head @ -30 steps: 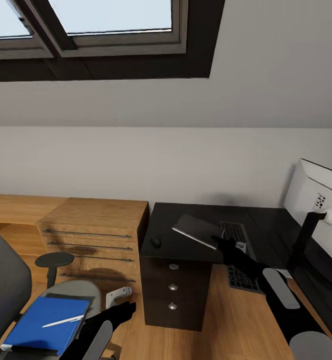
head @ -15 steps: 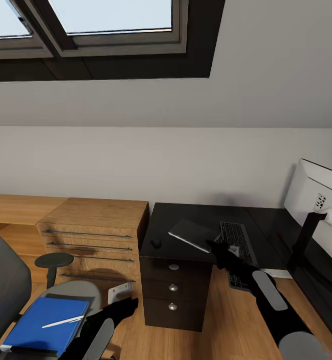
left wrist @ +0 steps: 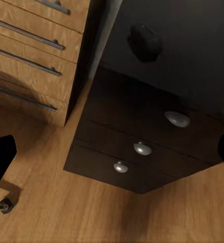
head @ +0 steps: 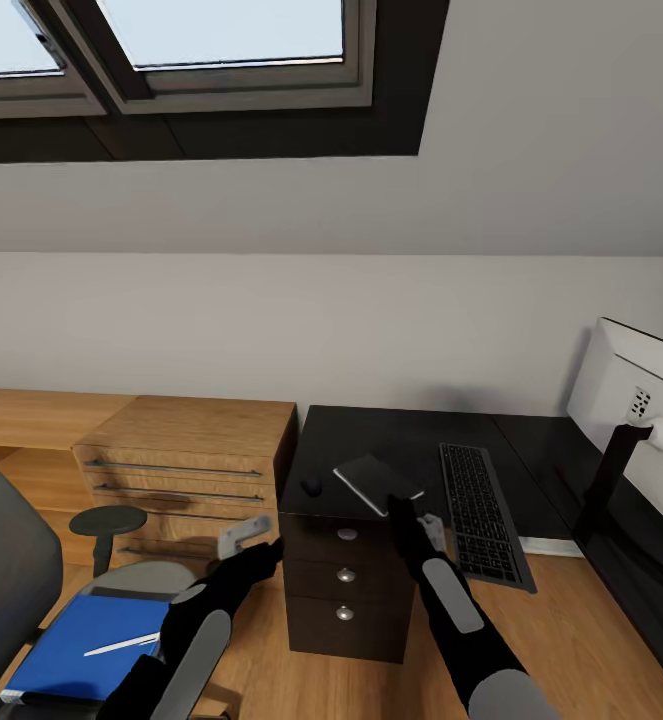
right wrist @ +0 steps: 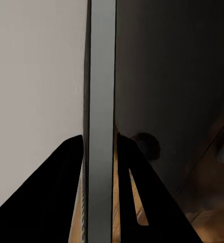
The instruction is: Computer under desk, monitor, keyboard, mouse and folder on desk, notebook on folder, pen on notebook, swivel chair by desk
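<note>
My right gripper [head: 406, 512] is shut on the thin grey notebook [head: 376, 483], held tilted just above the black desk [head: 401, 435] between the mouse [head: 312, 486] and the keyboard [head: 481, 510]. The right wrist view has the notebook [right wrist: 101, 116] edge-on between the fingers [right wrist: 71, 197], with the mouse [right wrist: 147, 146] beyond. My left gripper [head: 249, 538] is open in front of the desk's drawer unit [head: 346, 585], its fingertips [left wrist: 0, 157] wide apart and the mouse [left wrist: 144, 43] ahead. The blue folder [head: 81, 650] lies on the swivel chair [head: 6, 580] with the pen [head: 126, 643] on it. The monitor [head: 636, 400] stands on the desk at right.
A low light-wood cabinet [head: 186, 460] with drawers stands left of the desk, close to its drawer unit [left wrist: 142, 142]. The chair's round black armrest [head: 108, 520] rises beside my left arm. Skylights [head: 221, 40] sit in the sloped ceiling above. Wood floor [head: 561, 620] lies under the desk.
My right arm has carried the notebook left, off the keyboard, and lower toward the desk top beside the mouse. My left arm has risen from the chair seat toward the drawer unit.
</note>
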Controlling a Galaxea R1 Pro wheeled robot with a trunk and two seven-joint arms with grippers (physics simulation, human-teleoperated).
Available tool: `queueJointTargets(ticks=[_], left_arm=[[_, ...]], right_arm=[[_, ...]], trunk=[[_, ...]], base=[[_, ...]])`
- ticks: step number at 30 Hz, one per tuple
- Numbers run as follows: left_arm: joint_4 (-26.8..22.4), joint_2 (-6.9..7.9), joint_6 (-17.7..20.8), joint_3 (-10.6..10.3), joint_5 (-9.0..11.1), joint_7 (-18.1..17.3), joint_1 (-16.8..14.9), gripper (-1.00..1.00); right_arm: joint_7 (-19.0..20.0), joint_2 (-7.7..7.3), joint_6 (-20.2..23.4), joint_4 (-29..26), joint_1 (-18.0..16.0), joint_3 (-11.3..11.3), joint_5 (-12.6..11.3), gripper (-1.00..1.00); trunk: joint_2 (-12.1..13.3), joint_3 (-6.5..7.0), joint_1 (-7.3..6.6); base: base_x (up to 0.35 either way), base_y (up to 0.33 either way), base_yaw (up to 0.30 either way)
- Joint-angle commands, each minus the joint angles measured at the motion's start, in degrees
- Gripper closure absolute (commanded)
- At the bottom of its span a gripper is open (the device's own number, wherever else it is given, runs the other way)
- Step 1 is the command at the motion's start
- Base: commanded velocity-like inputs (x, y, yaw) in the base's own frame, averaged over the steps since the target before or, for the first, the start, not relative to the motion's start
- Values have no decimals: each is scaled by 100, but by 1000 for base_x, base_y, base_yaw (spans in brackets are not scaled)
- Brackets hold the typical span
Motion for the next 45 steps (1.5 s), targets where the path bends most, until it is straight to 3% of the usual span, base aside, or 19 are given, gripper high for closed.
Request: queueJointTargets(ticks=[1,5,9,24,45], left_arm=[[-45,-3,12,-25,57,82,-6,-100],[-145,-48,34,-107,71,159,-9,-100],[-156,-212,60,-102,89,182,-7,-100],[-93,-193,56,-76,67,194,-9,-100],[-84,-202,39,-81,60,238,-10,-100]], right_arm=[[-15,25,-40,7,-4,3,-66,100],[-150,65,-274,64,-5,4,-80,100],[-160,65,-421,262,-5,18,-91,100],[-141,65,-422,306,-5,6,-102,100],[-158,65,-412,333,-5,-21,-102,100]], trunk=[[-4,-7,0],[-4,-7,0],[-4,-7,0],[-4,-7,0],[-847,-384,461]], base=[[0,0,0],[0,0,0],[0,0,0],[0,0,0],[0,0,0]])
